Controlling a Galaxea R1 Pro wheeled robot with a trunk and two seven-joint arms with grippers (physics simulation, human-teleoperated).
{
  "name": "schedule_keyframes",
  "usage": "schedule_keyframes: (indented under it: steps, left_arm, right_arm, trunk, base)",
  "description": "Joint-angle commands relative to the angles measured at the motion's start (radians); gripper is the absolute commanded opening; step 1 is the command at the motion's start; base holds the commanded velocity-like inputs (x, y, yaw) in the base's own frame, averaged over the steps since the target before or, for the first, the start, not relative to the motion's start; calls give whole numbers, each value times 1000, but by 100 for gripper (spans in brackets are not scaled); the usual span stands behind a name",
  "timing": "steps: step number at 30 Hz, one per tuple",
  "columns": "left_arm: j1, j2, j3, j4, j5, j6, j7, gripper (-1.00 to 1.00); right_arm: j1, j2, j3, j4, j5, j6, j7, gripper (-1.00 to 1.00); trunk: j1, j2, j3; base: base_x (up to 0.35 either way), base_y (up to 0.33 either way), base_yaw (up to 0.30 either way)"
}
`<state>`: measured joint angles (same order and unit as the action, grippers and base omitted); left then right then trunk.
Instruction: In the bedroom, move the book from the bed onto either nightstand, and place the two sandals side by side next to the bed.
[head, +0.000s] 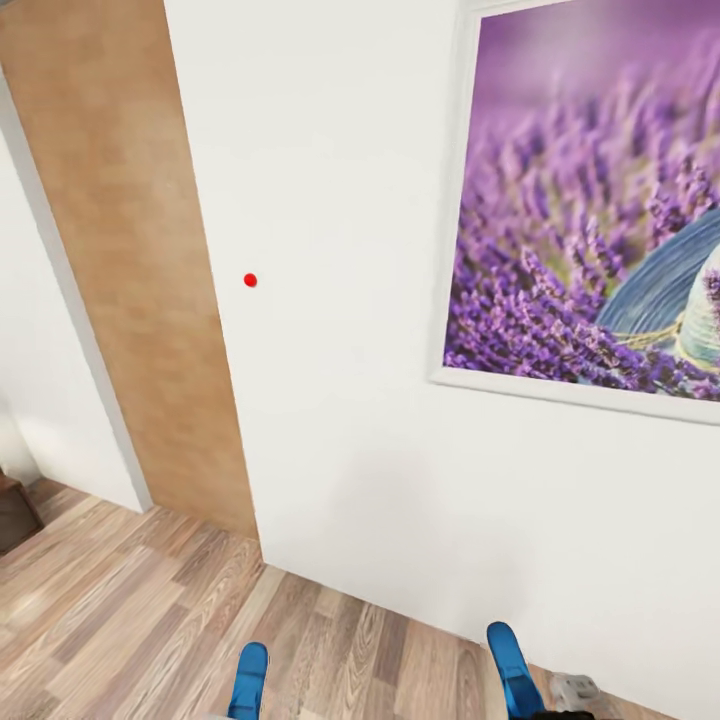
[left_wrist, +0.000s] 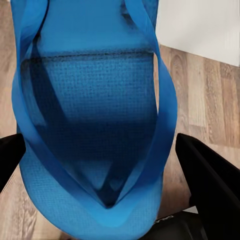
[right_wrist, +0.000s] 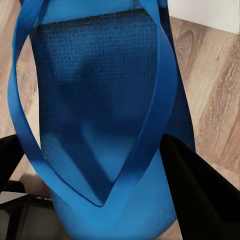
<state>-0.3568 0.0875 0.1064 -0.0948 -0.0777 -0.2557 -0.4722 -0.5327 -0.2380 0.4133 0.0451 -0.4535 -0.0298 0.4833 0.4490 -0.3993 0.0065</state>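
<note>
Right up close, the left gripper (left_wrist: 100, 165) has its black jaws pinching a blue flip-flop (left_wrist: 95, 125) from both sides. The right gripper (right_wrist: 100, 170) clamps the other flip-flop (right_wrist: 100, 100) the same way. Both heel ends poke up over the wood-plank floor (head: 130, 590). Beyond, a white wall (head: 330, 300), a wooden door panel (head: 130, 250) and a lavender picture (head: 590, 200).

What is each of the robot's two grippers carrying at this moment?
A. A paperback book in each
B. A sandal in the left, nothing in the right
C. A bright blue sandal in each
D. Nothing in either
C: in the left wrist view the left gripper has its dark fingers either side of a blue sandal, and the right gripper likewise clasps the other sandal.
</note>
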Motion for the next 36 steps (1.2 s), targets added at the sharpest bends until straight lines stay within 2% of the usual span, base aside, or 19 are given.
schedule_keyframes:
  steps: [1, 21, 36]
  left_arm:
    - [-1, 0, 9, 1, -8, -4, -3, -100]
    - [-1, 0, 9, 1, -8, -4, -3, -100]
    - [-1, 0, 9, 1, -7, -4, -3, -100]
  right_arm:
    - [-1, 0, 7, 3, -11, -2, 5, -100]
    - [-1, 0, 7, 4, -11, -2, 4, -100]
    - [-1, 1, 7, 5, -11, -2, 4, -100]
  trunk:
    - [1, -1, 0]
    - [1, -1, 0]
    - [1, -1, 0]
  base:
    - [323, 0, 291]
    - [321, 0, 291]
    - [31, 0, 291]
